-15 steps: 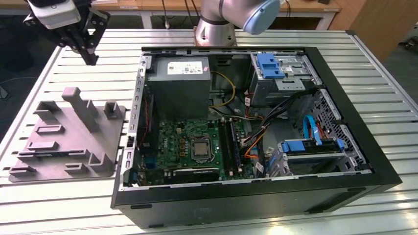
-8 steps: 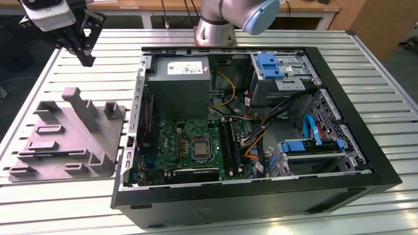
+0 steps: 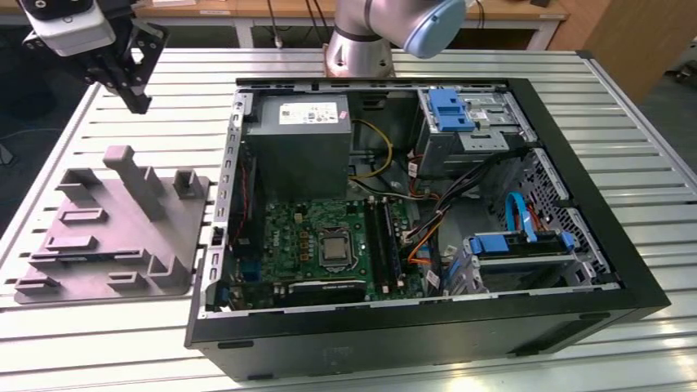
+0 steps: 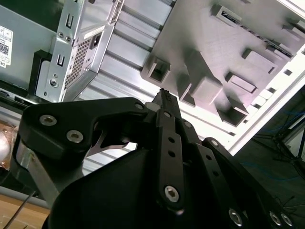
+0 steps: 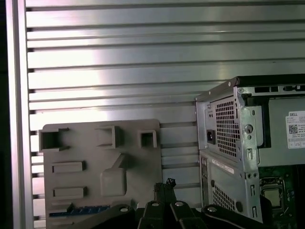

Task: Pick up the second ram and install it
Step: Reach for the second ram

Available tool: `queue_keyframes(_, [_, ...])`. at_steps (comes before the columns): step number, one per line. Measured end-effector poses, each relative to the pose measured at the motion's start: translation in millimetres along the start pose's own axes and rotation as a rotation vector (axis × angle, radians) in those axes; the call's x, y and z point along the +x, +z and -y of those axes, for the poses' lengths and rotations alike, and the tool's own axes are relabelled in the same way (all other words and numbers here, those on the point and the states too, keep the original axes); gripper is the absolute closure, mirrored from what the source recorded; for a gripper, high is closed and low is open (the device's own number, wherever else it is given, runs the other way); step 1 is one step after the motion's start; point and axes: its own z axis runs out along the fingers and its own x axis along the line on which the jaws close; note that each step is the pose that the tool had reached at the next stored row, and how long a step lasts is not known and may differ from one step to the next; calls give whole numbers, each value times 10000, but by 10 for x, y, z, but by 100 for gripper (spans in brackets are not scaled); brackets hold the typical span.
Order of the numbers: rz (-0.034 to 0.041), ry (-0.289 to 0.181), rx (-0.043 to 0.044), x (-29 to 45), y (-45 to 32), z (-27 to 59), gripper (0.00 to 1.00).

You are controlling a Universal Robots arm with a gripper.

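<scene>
- Grey holder (image 3: 109, 233): lies flat on the slatted table (image 3: 326, 371), by the table's edge on the exterior view's left. It sits just beside the open computer case (image 3: 436, 331).
- Second ram (image 5: 80, 210): in the first wrist view a thin bluish strip stands on edge in a slot of the holder. The slot is at the end away from the square sockets. I take the strip for the second ram, but am not certain.
- Handling, by judgement: light, stiff, thin and brittle. Spare the chips and the contact edge. Take it by the flat faces near the middle of the upper edge and keep it upright.
- Gripper (image 3: 139, 102): hangs over the holder's end with the tall posts (image 3: 136, 175). Its fingers are pressed together with nothing between them, well apart from the strip.
- In the way: those posts stand between the gripper and the slot.
- Inside the case: the power supply (image 3: 299, 139) is in a far corner, and the long black slots (image 3: 381, 233) are on the green board. Loose cables (image 3: 430, 220) crowd just beside the slots.
</scene>
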Motion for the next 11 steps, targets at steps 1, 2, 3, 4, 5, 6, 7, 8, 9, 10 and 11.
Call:
queue_keyframes(1, [0, 0, 0, 11, 1, 2, 90])
queue_keyframes(2, [0, 0, 0, 21, 3, 4, 90])
queue_keyframes(3, [0, 0, 0, 32, 4, 7, 90])
queue_keyframes(4, [0, 0, 1, 43, 6, 9, 90])
queue_keyframes(5, [0, 0, 0, 54, 7, 10, 90])
queue_keyframes(6, [0, 0, 0, 65, 9, 12, 90])
queue_keyframes(7, [-1, 0, 0, 75, 11, 14, 90])
queue_keyframes(8, [0, -1, 0, 86, 12, 16, 90])
queue_keyframes(9, [0, 0, 0, 97, 14, 18, 90])
queue_keyframes(10, [0, -1, 0, 108, 16, 19, 90])
queue_keyframes(11, [-1, 0, 1, 118, 17, 20, 90])
